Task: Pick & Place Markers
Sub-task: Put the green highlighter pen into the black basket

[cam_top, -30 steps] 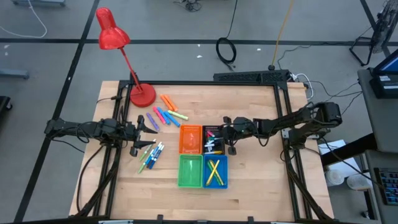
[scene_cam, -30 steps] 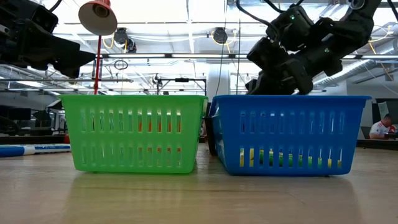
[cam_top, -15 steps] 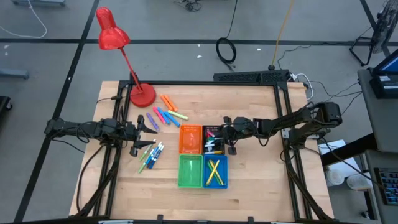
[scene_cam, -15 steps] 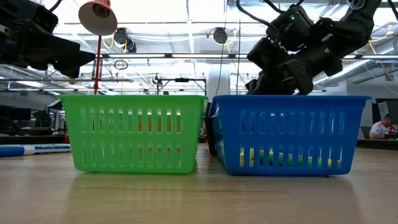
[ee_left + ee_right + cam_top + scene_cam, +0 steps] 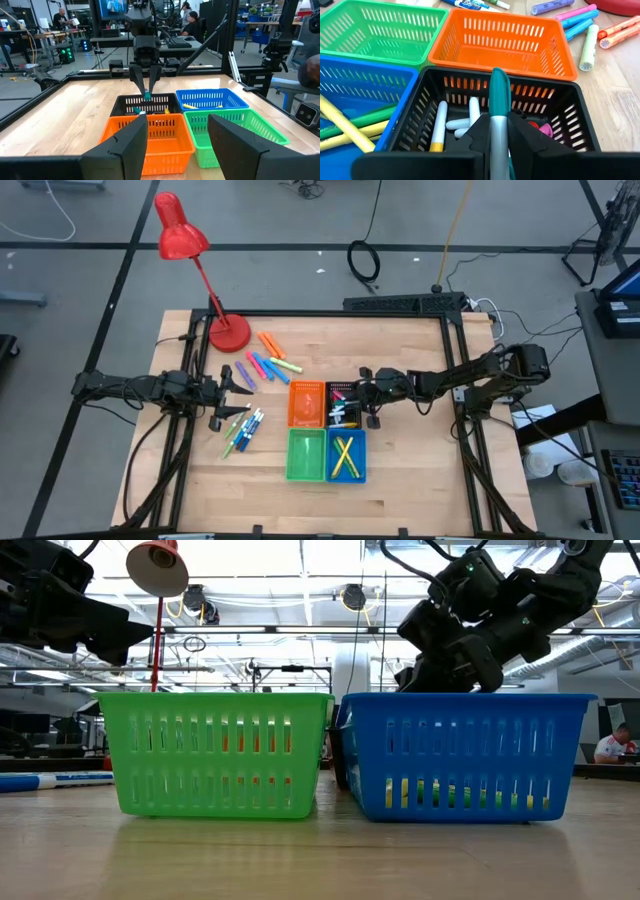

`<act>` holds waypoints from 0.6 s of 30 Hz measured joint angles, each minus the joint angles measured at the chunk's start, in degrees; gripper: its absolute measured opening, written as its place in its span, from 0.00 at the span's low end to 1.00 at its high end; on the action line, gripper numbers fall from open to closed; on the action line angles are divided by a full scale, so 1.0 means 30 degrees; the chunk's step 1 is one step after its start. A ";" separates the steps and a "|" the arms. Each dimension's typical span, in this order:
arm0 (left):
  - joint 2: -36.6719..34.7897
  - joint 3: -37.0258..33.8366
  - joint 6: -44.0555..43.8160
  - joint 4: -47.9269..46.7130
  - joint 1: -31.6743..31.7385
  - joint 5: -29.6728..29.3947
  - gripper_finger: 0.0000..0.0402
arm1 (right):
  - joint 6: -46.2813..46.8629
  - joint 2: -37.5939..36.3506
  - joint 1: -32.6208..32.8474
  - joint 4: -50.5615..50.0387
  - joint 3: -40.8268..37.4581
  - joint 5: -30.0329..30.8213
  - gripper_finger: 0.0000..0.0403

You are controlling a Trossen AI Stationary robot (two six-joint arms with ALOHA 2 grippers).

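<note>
My right gripper (image 5: 350,396) hangs over the black bin (image 5: 342,402), shut on a marker with a teal cap (image 5: 500,95); in the left wrist view that marker (image 5: 147,94) pokes down toward the bin's rim. Several white markers (image 5: 455,122) lie on the black bin's floor, and yellow ones (image 5: 345,455) lie in the blue bin. Loose coloured markers (image 5: 268,363) and white ones (image 5: 243,428) lie flat on the wood at the left. My left gripper (image 5: 236,380) waits open at the table's left, level, holding nothing. My right gripper pinches the marker's pale barrel (image 5: 499,142) between its two fingers (image 5: 477,132). The fingers slant down from the table's right, and the marker runs along them, its teal cap sticking out past the fingertips. It is held low, at the rim of the black bin.
Four small bins stand in a square at mid-table: orange (image 5: 307,403), black, green (image 5: 306,454) and blue (image 5: 346,460). A red desk lamp (image 5: 228,332) stands at the far left corner. A person (image 5: 612,745) sits far behind the table.
</note>
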 joint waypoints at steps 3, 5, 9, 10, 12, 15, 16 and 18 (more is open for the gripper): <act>0.0000 -0.0007 0.0000 -0.0002 0.0002 0.0000 0.53 | 0.0000 -0.0007 0.0000 0.0119 0.0000 0.0000 0.10; 0.0001 0.0000 0.0000 -0.0001 -0.0005 0.0000 0.53 | 0.0004 -0.0007 0.0000 0.0141 0.0000 0.0000 0.11; 0.0000 -0.0007 0.0000 0.0005 0.0000 0.0000 0.53 | 0.0004 -0.0007 0.0000 0.0203 0.0000 -0.0007 0.11; 0.0006 -0.0001 0.0000 -0.0001 -0.0003 0.0000 0.53 | 0.0007 -0.0007 0.0000 0.0203 0.0000 -0.0007 0.11; 0.0007 -0.0001 0.0000 0.0004 0.0002 0.0000 0.53 | 0.0007 -0.0007 0.0000 0.0203 0.0000 -0.0007 0.10; 0.0002 -0.0005 0.0000 0.0005 -0.0003 0.0000 0.53 | 0.0007 -0.0007 0.0000 0.0203 0.0000 -0.0005 0.11; 0.0000 -0.0006 0.0000 0.0003 0.0000 0.0000 0.53 | 0.0007 -0.0007 0.0000 0.0203 0.0000 -0.0007 0.11; 0.0003 -0.0005 0.0000 0.0000 -0.0003 0.0000 0.53 | 0.0007 -0.0007 0.0000 0.0203 0.0000 -0.0007 0.11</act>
